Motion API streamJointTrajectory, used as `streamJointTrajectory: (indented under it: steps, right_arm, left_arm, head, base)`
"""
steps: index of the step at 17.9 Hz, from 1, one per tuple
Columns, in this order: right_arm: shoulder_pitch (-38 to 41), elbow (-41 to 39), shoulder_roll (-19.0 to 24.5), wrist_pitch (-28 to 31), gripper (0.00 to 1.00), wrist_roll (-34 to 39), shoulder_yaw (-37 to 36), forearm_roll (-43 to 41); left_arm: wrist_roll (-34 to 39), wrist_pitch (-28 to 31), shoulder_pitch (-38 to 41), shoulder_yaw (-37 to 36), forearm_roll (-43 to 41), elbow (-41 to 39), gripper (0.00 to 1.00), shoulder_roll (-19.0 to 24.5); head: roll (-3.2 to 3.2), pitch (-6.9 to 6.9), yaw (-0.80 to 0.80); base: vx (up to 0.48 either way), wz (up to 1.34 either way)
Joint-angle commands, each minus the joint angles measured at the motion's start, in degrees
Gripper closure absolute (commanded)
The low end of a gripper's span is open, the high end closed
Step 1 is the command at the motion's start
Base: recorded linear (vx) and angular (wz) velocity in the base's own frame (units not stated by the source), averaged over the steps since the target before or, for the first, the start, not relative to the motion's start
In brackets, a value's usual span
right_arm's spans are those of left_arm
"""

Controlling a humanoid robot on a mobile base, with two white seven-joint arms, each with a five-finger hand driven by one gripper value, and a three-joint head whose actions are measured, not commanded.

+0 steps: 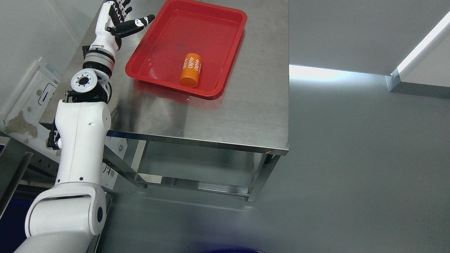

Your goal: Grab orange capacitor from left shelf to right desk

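An orange capacitor (190,70), a short cylinder with white print, lies on its side in a red tray (161,31) near the tray's front edge. The tray sits on a steel table (225,116). My left hand (121,17) is raised over the table's back left corner, just left of the tray, with its fingers (139,22) spread and holding nothing. It stands well apart from the capacitor. The right arm does not show.
The table's front edge and right edge border open grey floor (351,158). A metal rack (21,116) with worn white panels stands at the left behind my arm. A bright strip of light (418,45) crosses the upper right.
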Motion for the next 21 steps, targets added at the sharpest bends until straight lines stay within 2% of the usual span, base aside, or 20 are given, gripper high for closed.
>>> streamJointTrajectory:
  steps: [1, 6, 12, 21]
  right_arm:
    - [1.1, -1.0, -1.0, 0.0, 0.00, 0.0, -0.7, 0.3]
    - [1.1, -1.0, -1.0, 0.0, 0.00, 0.0, -0.7, 0.3]
    - [1.1, -1.0, -1.0, 0.0, 0.00, 0.0, -0.7, 0.3]
    - [1.1, -1.0, -1.0, 0.0, 0.00, 0.0, -0.7, 0.3]
  left_arm:
    - [0.0, -0.1, 1.9, 1.1, -0.3, 0.2, 0.00, 2.7]
    - [0.0, -1.6, 6.0, 1.4, -0.3, -0.2, 0.00, 3.2]
    - [-0.2, -3.0, 6.1, 1.4, -0.3, -0.2, 0.00, 5.2]
    - [-0.3, -3.0, 6.1, 1.5, -0.3, -0.2, 0.00, 5.1]
  head:
    - [0.00, 0.00, 0.00]
    - [0.00, 0.00, 0.00]
    - [0.00, 0.00, 0.00]
    - [0.00, 0.00, 0.00]
  base:
    - [0.000, 0.00]
    - [0.000, 0.00]
    - [0.000, 0.00]
    - [0.000, 0.00]
